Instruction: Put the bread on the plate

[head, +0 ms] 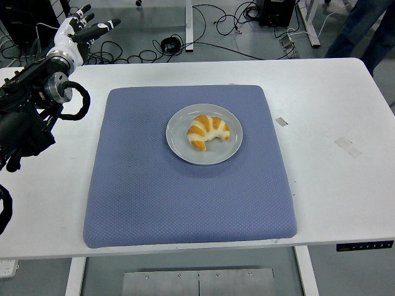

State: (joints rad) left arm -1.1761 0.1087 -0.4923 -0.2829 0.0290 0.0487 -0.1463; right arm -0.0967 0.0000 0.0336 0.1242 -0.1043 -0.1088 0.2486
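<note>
White table (333, 98) is carrying a blue mat (185, 203); at its centre, we are seeing bread (208, 131) lying on the plate (179, 145). Left hand (77, 32) is hovering beyond the mat's far-left corner, fingers spread, empty.

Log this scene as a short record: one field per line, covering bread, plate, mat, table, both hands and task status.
bread: golden crescent-shaped croissant, lying on the plate
plate: round grey plate, on the mat, slightly above its centre
mat: square blue textured mat, flat on the table
table: white rectangular table
left hand: white-and-black five-fingered left hand, fingers spread, empty, beyond the table's far left corner
right hand: not in view
task status: appears done
</note>
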